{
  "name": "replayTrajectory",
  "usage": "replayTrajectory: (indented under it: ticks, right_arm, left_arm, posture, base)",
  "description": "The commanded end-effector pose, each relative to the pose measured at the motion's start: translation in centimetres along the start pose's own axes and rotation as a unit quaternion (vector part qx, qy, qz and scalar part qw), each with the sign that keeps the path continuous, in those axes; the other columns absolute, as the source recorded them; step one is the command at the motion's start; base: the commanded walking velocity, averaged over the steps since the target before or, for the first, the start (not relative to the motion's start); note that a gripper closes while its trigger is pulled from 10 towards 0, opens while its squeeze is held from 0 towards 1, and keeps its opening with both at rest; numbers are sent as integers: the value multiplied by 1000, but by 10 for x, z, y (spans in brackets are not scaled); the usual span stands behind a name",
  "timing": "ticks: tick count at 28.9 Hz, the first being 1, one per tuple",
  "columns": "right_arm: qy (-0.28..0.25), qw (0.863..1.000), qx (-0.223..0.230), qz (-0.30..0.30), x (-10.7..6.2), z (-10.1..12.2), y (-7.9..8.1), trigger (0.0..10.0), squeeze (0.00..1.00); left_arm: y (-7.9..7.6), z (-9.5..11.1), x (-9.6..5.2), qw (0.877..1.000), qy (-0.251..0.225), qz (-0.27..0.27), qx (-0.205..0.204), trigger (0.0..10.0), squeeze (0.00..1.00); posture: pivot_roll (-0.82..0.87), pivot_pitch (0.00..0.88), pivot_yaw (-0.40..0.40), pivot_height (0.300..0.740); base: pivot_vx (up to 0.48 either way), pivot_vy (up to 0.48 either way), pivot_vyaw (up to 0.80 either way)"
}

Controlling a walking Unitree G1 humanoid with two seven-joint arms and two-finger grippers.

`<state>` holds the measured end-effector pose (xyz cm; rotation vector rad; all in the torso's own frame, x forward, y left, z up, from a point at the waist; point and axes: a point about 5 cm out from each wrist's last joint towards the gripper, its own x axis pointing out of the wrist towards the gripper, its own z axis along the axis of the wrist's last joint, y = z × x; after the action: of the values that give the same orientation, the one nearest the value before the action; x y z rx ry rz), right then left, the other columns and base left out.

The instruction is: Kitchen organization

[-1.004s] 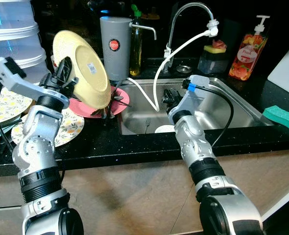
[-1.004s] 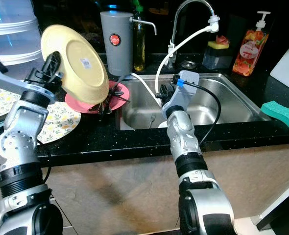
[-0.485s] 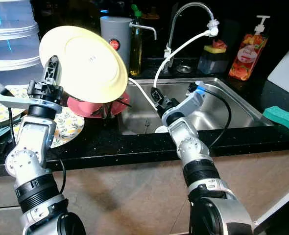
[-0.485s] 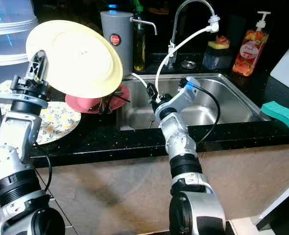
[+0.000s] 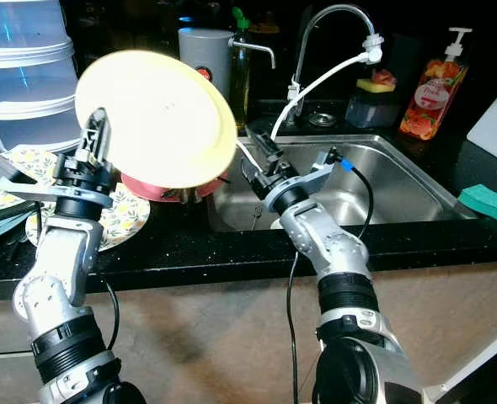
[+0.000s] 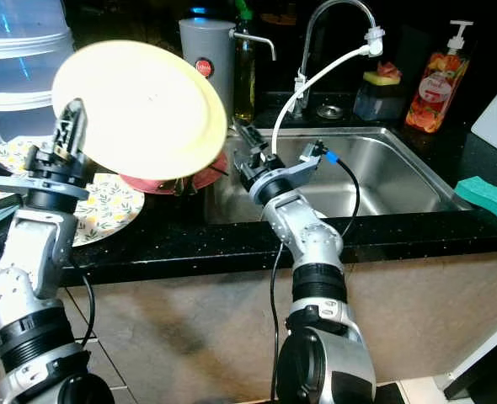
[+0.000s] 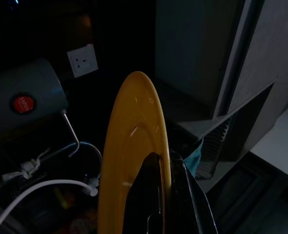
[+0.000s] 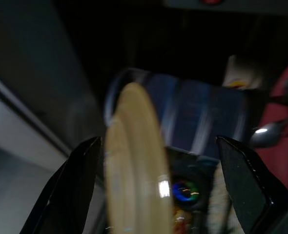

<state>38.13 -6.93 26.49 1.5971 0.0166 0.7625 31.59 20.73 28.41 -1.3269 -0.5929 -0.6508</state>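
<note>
My left gripper [image 5: 93, 148] is shut on the rim of a yellow plate [image 5: 156, 118], holding it tilted in the air above the counter, left of the sink. In the left wrist view the plate [image 7: 134, 156] stands edge-on between the black fingers [image 7: 154, 195]. My right gripper [image 5: 257, 160] is open at the sink's left edge, pointing toward the plate and apart from it. The right wrist view shows the plate's rim [image 8: 132, 161], blurred, beyond the spread fingers [image 8: 78, 190]. A pink plate [image 5: 143, 187] with cutlery lies on the counter under the yellow one.
Flower-patterned plates [image 5: 118, 220] lie on the black counter at left, beside stacked clear containers [image 5: 21, 76]. The steel sink [image 5: 400, 181] has a faucet [image 5: 316, 34] with a white hose. A grey canister [image 5: 205, 46], a soap bottle [image 5: 430, 88] and a green sponge [image 5: 491, 206] stand around.
The left gripper has turned the yellow plate to face my head more squarely, keeping it above the counter. The right gripper has swung out of the sink, leftward toward the plate.
</note>
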Motion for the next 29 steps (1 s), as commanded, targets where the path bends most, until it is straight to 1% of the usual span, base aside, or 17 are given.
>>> replayTrajectory:
  ticks: [1, 2, 6, 10, 12, 14, 16, 17, 18, 21, 22, 23, 25, 26, 27, 28, 29]
  right_arm:
    - [6, 998, 58, 37, -2, -11, 3, 10000, 0]
    - [11, 997, 66, 46, -3, -11, 6, 10000, 0]
    - [63, 993, 53, 82, -6, -20, 15, 10000, 0]
    - [93, 991, 49, 87, -8, -29, 19, 10000, 0]
    - [115, 989, 37, 90, -9, -35, 20, 10000, 0]
    - [120, 988, 34, 91, -9, -37, 20, 10000, 0]
    - [171, 982, -12, 76, -13, -50, 17, 10000, 0]
    - [179, 981, -19, 74, -14, -52, 17, 10000, 0]
    - [179, 981, -19, 74, -14, -52, 17, 10000, 0]
    - [172, 982, -48, 69, -14, -52, 15, 10000, 0]
    - [158, 983, -60, 69, -13, -49, 15, 10000, 0]
    - [115, 989, -74, 56, -11, -36, 13, 10000, 0]
    - [102, 990, -79, 49, -10, -31, 12, 10000, 0]
    - [90, 990, -106, 33, -10, -26, 9, 10000, 0]
    - [90, 989, -112, 30, -10, -25, 8, 10000, 0]
    - [89, 987, -129, 19, -11, -24, 6, 10000, 0]
    - [89, 987, -129, 19, -11, -24, 6, 10000, 0]
  left_arm:
    - [-5, 1, 0, 1000, -2, -12, -4, 0, 0]
    - [-5, 2, 0, 1000, -4, -11, -6, 0, 0]
    - [-5, 0, -1, 1000, -1, -13, -16, 0, 0]
    - [-5, -3, -2, 1000, 2, -13, -20, 0, 0]
    - [-4, -5, -2, 1000, 4, -11, -21, 0, 0]
    - [-3, -5, -2, 1000, 4, -10, -21, 0, 0]
    - [-1, -7, -3, 1000, 9, -8, -24, 0, 0]
    - [-1, -8, -3, 1000, 10, -7, -24, 0, 0]
    - [-1, -8, -3, 1000, 10, -7, -24, 0, 0]
    - [-1, -8, -3, 1000, 10, -9, -25, 0, 0]
    - [-2, -7, -3, 1000, 9, -11, -26, 0, 0]
    - [-3, -6, -4, 1000, 7, -13, -26, 0, 0]
    - [-3, -5, -4, 1000, 6, -14, -27, 0, 0]
    - [-3, -4, -4, 1000, 5, -15, -27, 0, 0]
    - [-3, -4, -4, 1000, 5, -14, -27, 0, 0]
    - [-3, -4, -4, 1000, 4, -15, -27, 0, 0]
    - [-3, -4, -4, 1000, 4, -15, -27, 0, 0]
  posture:
    - [78, 34, -17, 740]
    - [78, 34, -17, 740]
    - [76, 27, -18, 740]
    - [76, 27, -18, 740]
    - [76, 27, -18, 740]
    - [76, 27, -18, 740]
    - [71, 16, -19, 740]
    - [71, 16, -19, 740]
    - [71, 16, -19, 740]
    - [70, 15, -21, 740]
    - [70, 15, -21, 740]
    - [72, 17, -22, 740]
    - [72, 17, -22, 740]
    - [72, 17, -22, 740]
    - [72, 17, -22, 740]
    - [72, 17, -22, 740]
    - [72, 17, -22, 740]
  base:
    - [0, 0, 0]
    - [0, 0, 0]
    - [0, 0, 0]
    - [0, 0, 0]
    - [0, 0, 0]
    - [0, 0, 0]
    - [0, 0, 0]
    - [0, 0, 0]
    - [0, 0, 0]
    - [0, 0, 0]
    - [0, 0, 0]
    - [0, 0, 0]
    - [0, 0, 0]
    - [0, 0, 0]
    - [0, 0, 0]
    - [0, 0, 0]
    - [0, 0, 0]
